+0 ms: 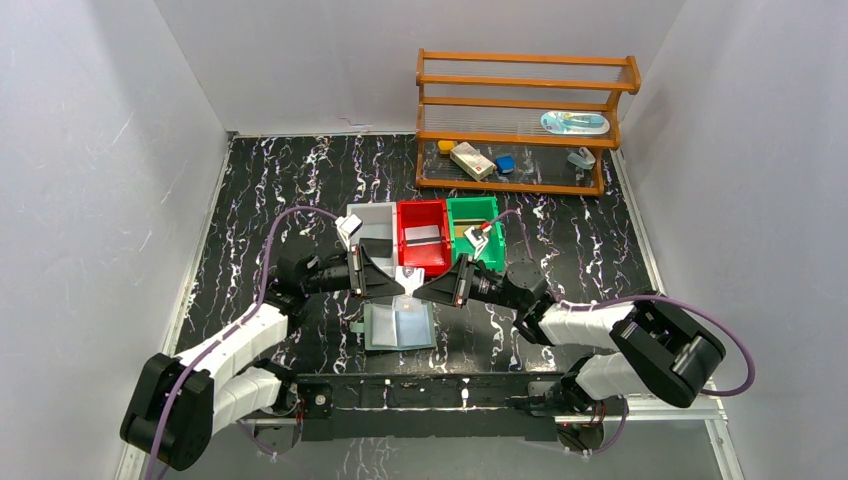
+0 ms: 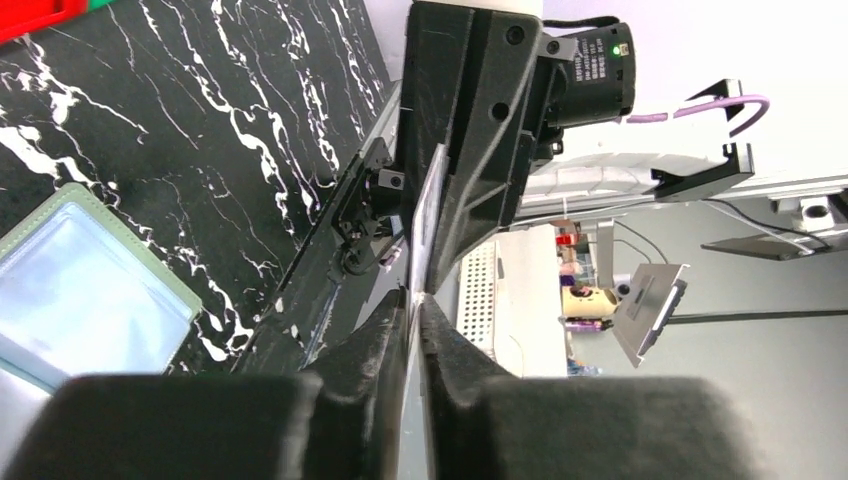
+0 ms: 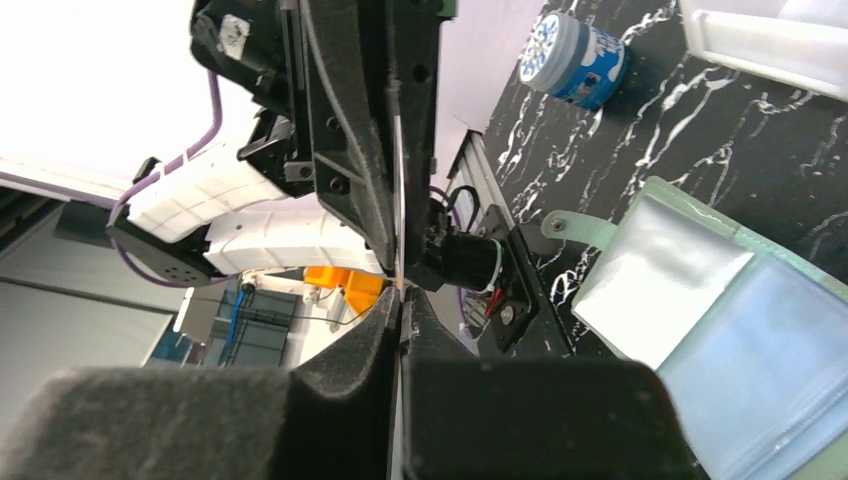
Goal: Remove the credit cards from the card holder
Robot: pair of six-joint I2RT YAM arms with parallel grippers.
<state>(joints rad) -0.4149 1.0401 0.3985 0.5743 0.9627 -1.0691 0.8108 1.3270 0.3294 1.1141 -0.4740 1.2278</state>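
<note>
The grey-green card holder [image 1: 400, 327] lies open on the black marbled table, its clear bluish pockets facing up. It also shows in the left wrist view [image 2: 80, 290] and the right wrist view [image 3: 720, 310]. A pale credit card [image 1: 409, 274] hangs in the air just above the holder's far edge, held from both sides. My left gripper [image 1: 397, 286] is shut on its left part and my right gripper [image 1: 420, 288] on its right part. Both wrist views show the card edge-on [image 2: 432, 200] [image 3: 400, 180], between my own fingertips [image 2: 415, 297] [image 3: 400, 297] and the other gripper's.
A white bin [image 1: 375, 212], a red bin [image 1: 404, 240] with a silver-grey card inside, and a green bin [image 1: 497, 235] stand in a row just beyond the grippers. A wooden shelf [image 1: 520, 130] with small items stands at the back right. A blue-and-white tin [image 3: 575, 55] sits on the table.
</note>
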